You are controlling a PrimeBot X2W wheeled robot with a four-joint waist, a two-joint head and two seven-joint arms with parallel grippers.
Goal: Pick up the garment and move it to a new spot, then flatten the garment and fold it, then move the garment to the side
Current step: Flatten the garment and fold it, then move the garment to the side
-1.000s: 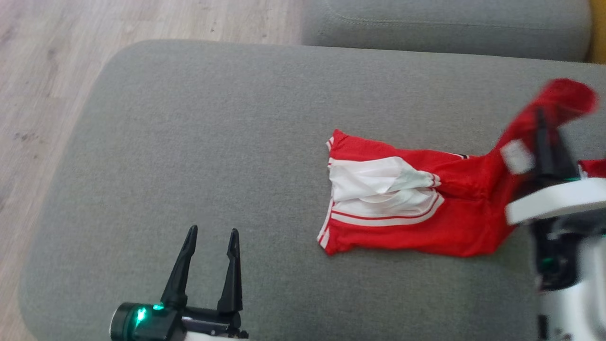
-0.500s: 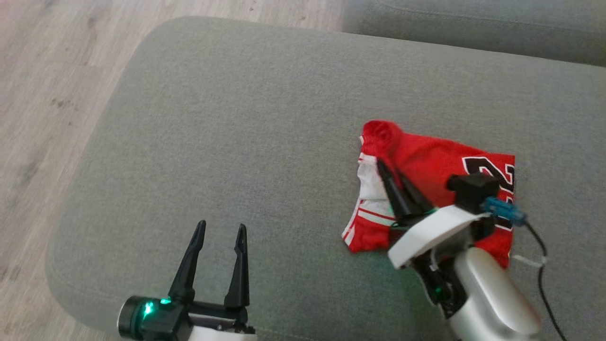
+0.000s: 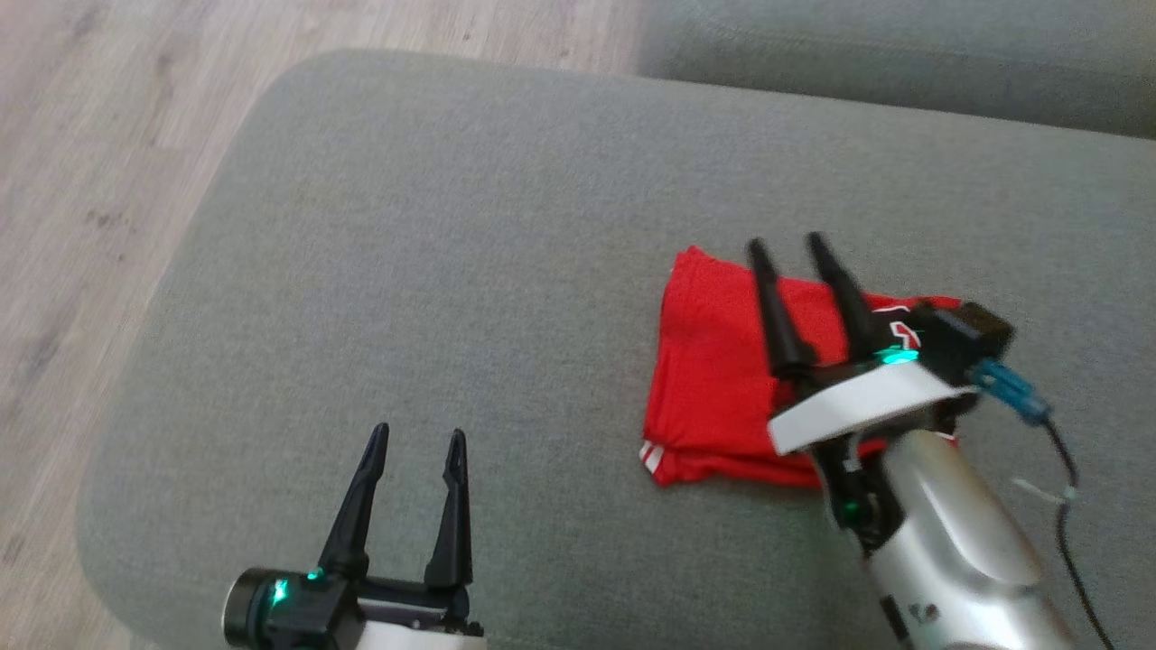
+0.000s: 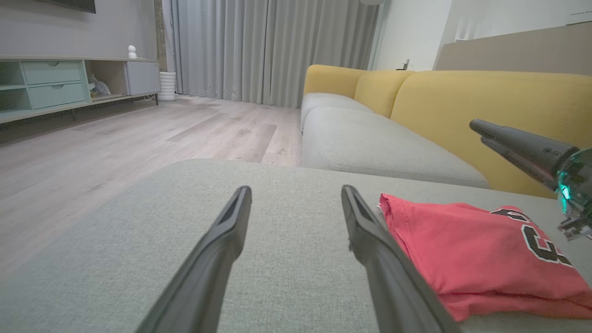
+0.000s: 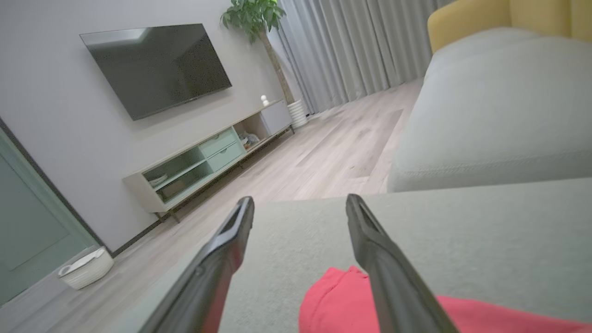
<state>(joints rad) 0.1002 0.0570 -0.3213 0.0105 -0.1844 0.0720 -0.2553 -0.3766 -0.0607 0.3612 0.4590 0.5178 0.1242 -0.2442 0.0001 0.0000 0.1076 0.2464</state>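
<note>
folded red garment point(image 3: 713, 379) lies on the grey cushion point(image 3: 452, 226); right pincer point(image 3: 784, 242) hovers over it, fingers apart, left pincer point(image 3: 417, 433) apart too, well clear; dragging one layer sideways could undo the fold

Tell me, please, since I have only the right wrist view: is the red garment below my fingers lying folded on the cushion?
Observer: Yes. In the head view the garment is a compact folded rectangle on the grey cushion.
Operator: Is the right gripper holding any of it?
Observer: No. The right gripper is open above it, gripping nothing.
Operator: Where is the left gripper?
Observer: The left gripper is open over bare cushion to the garment's left, apart from it.
</note>
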